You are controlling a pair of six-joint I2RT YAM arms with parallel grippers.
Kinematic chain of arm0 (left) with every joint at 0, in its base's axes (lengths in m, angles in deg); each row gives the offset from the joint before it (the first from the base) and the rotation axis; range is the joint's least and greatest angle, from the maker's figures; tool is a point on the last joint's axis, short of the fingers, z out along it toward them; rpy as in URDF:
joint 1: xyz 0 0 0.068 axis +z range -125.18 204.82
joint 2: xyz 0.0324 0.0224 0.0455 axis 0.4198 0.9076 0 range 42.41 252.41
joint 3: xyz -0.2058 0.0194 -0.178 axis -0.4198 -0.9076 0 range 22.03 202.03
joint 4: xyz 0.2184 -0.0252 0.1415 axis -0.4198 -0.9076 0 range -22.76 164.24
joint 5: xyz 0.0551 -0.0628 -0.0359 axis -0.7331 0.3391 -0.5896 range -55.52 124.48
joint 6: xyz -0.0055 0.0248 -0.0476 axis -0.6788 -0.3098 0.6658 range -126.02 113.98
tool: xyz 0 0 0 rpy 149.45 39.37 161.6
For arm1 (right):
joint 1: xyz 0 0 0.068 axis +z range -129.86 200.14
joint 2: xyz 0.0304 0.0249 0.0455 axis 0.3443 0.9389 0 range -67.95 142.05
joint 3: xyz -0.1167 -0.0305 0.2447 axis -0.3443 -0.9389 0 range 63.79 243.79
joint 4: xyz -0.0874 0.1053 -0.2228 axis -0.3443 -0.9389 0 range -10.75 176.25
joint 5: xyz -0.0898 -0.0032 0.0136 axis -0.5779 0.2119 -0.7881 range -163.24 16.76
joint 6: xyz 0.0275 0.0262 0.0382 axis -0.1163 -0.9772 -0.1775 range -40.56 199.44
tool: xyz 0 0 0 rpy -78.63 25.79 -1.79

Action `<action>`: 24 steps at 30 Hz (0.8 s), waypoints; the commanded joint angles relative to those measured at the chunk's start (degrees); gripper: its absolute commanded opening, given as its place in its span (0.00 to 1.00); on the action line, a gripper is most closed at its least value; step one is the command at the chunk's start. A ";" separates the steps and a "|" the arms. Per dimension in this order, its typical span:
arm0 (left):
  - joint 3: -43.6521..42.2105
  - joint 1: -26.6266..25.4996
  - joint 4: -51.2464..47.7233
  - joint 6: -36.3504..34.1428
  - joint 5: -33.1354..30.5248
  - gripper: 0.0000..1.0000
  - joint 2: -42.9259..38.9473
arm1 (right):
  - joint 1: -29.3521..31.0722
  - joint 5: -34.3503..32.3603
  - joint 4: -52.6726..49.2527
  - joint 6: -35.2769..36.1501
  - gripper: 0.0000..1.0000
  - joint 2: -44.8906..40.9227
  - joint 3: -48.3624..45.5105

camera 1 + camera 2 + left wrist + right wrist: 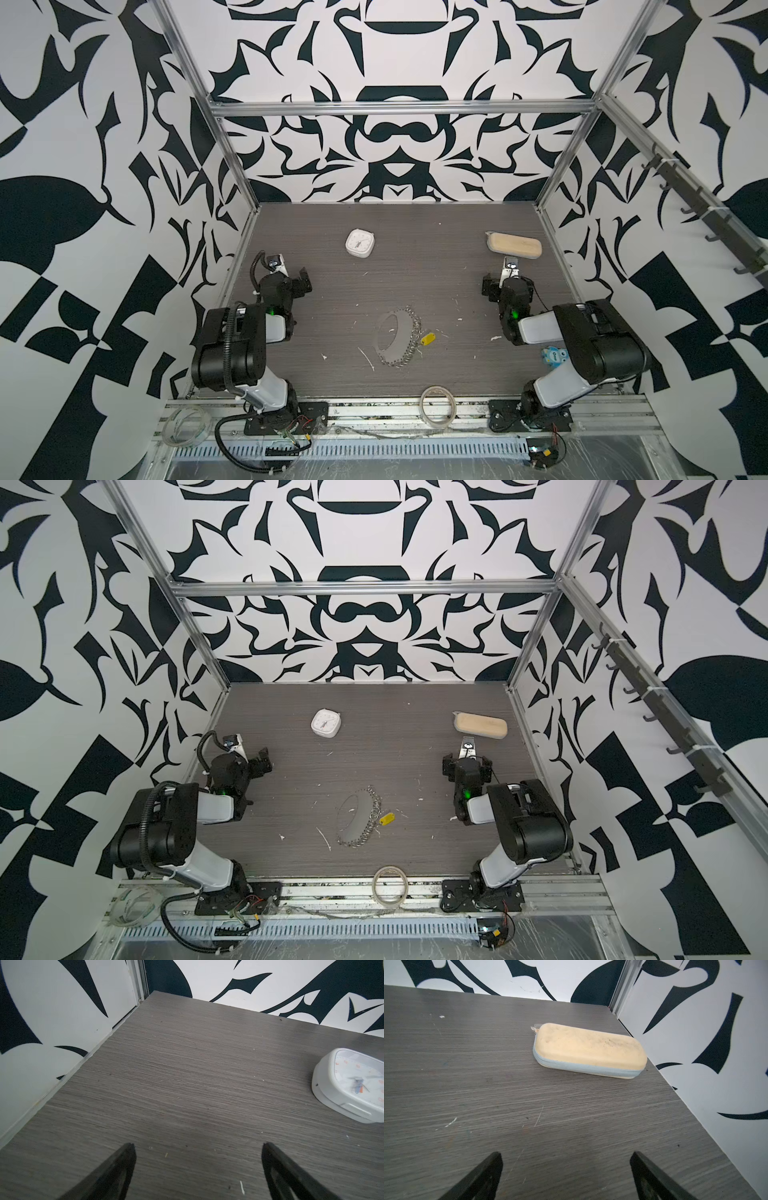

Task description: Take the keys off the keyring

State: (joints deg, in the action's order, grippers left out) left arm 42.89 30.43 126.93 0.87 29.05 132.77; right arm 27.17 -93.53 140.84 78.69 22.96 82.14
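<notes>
The keyring (415, 326), a long floppy chain of small silvery metal rings, lies looped on the grey wood-grain tabletop (415, 274), toward 6 o'clock from its middle. The keys (427, 339), a small flat yellow plastic tag, lie against the chain's 3 o'clock side. The left tool (198, 1145) at 9 o'clock and the right tool (566, 1153) at 3 o'clock both stand with jaws wide apart, gripping nothing, well apart from the chain.

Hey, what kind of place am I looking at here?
Probably a robot test cell, not a home: a left arm and right arm bolted along the front of a grey table, an aluminium frame around it, and patterned black-and-white walls.
</notes>
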 commanded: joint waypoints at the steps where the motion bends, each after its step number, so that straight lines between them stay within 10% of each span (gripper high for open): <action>1: 0.15 -0.17 1.15 0.84 -0.76 0.99 -0.93 | -0.26 3.45 2.01 0.32 1.00 -1.95 -0.28; 24: 0.20 -0.16 1.19 0.62 -0.63 0.99 -0.97 | -0.26 3.70 -0.28 0.75 1.00 -1.52 1.33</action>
State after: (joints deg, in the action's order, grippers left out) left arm 42.89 30.43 126.97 1.03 28.90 132.77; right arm 26.90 -89.93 139.83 79.10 22.86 82.27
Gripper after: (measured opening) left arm 0.992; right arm 0.997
